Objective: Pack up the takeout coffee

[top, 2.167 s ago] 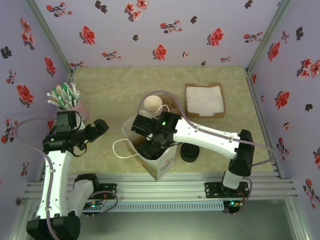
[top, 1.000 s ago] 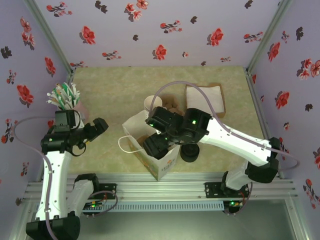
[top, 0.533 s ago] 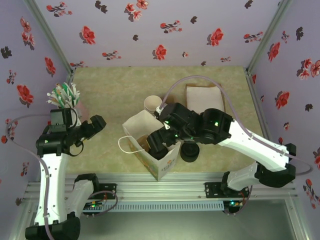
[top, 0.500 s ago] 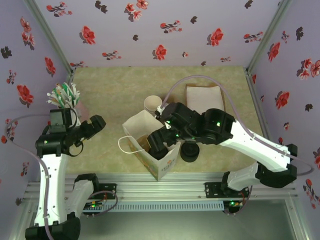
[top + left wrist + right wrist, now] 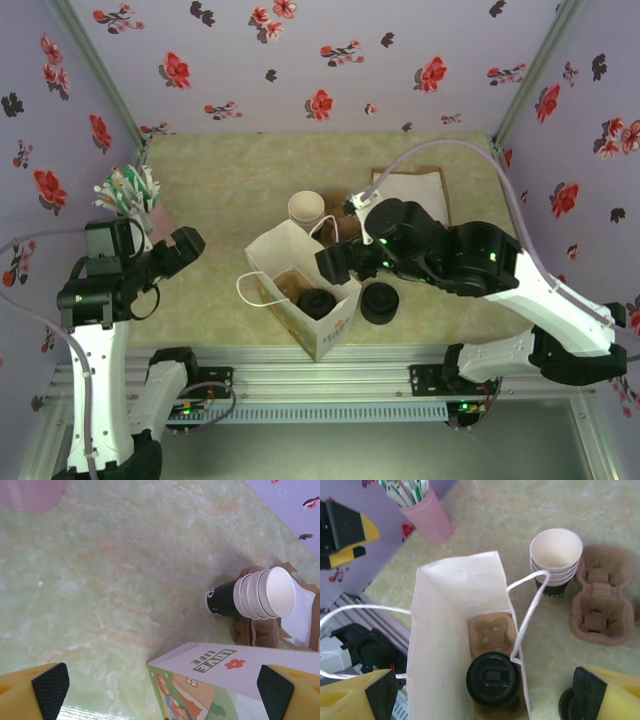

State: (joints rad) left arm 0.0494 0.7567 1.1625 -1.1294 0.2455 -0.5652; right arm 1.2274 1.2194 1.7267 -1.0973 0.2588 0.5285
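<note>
The takeout coffee (image 5: 493,680), a dark cup under a round black lid, stands in the near pocket of a brown carrier (image 5: 492,634) at the bottom of the white paper bag (image 5: 445,630). From above, the takeout coffee (image 5: 318,302) shows in the open bag (image 5: 285,262). My right gripper (image 5: 485,695) hangs open above the bag's mouth, holding nothing, and its jaws (image 5: 335,263) stand over the bag's right edge. My left gripper (image 5: 162,692) is open and empty, left of the bag (image 5: 220,680) and apart from it.
A stack of lidless cups (image 5: 306,208) and an empty brown carrier (image 5: 602,605) sit behind the bag. Spare black lids (image 5: 380,302) lie right of it. A napkin tray (image 5: 415,190) is at the back right, a pink cup of straws (image 5: 130,195) at the left.
My right gripper has risen out of the bag and drawn back to the right, leaving the coffee inside. The left arm has risen a little at the left.
</note>
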